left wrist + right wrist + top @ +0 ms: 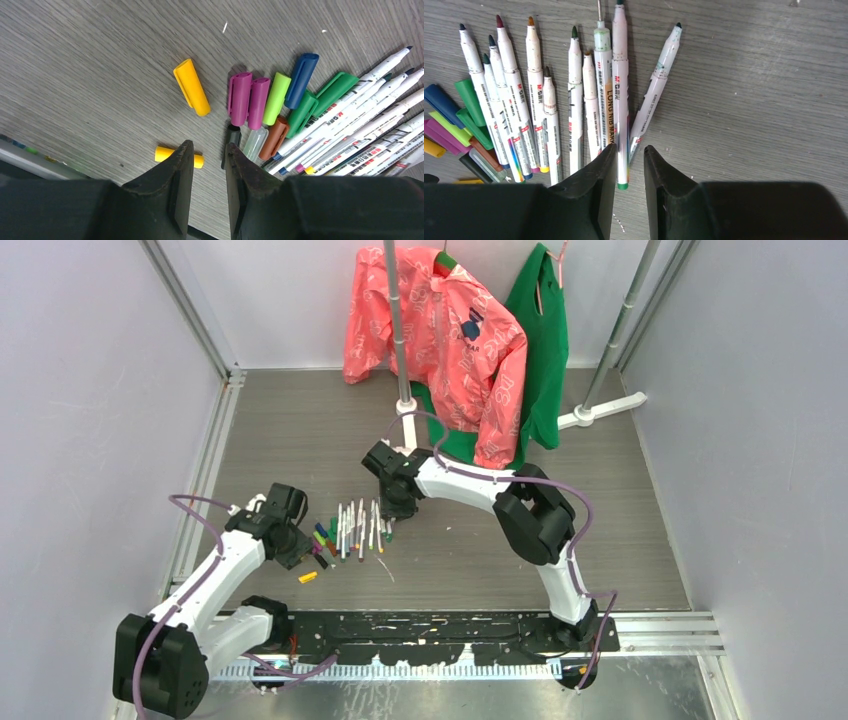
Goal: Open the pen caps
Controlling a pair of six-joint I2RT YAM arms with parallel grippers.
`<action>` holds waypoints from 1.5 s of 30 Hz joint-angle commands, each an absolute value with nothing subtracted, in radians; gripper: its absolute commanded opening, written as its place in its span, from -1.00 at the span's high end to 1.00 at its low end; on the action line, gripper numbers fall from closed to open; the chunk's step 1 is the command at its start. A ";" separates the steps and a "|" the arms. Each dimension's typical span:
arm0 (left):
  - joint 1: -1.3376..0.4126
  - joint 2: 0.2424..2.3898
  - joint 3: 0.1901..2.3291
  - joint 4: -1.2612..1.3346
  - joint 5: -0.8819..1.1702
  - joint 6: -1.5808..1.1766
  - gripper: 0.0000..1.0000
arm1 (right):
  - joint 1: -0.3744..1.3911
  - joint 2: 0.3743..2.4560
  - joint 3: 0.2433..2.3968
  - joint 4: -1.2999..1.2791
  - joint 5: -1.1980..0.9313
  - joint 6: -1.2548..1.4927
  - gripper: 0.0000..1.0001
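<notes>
Several uncapped pens [539, 100] with white barrels lie side by side on the grey table, also visible as a row of pens [355, 528] from above. Loose pen caps lie left of them: a yellow cap [192, 94], two purple caps [240, 97], a lime cap [276, 97], a blue cap [302, 80], green caps [335, 87], and brown, clear and black ones. A short yellow piece [162, 154] lies partly behind a finger. My left gripper [209, 150] hovers open and empty beside the caps. My right gripper [630, 150] is open over a green-ended pen [622, 100] lying on the table.
A clothes rack pole [398, 330] stands at the back with a pink jacket [450, 330] and a green garment [545, 340]. The rack's white foot [600, 410] reaches out to the right. A metal rail [200, 500] runs along the left edge.
</notes>
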State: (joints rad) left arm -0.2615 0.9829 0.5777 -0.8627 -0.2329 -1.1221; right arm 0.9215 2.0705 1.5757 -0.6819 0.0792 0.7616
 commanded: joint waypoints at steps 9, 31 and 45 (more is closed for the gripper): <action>-0.259 0.953 0.668 -0.865 -0.270 -1.106 0.33 | 0.919 2.022 1.611 -0.681 0.104 0.725 0.34; -0.260 0.792 0.838 -0.649 -0.249 -0.675 -0.99 | 0.905 1.657 1.436 -0.716 0.567 0.546 -0.23; -0.260 0.736 0.750 -0.523 -0.354 -0.445 -0.99 | 0.902 1.298 1.188 -0.609 0.970 0.613 -0.45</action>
State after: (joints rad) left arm -0.2615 0.7212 0.7624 -0.6098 -0.3046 -0.5243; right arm 0.9058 1.4067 1.2610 -0.7063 0.7666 0.5858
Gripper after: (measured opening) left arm 0.994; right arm 0.711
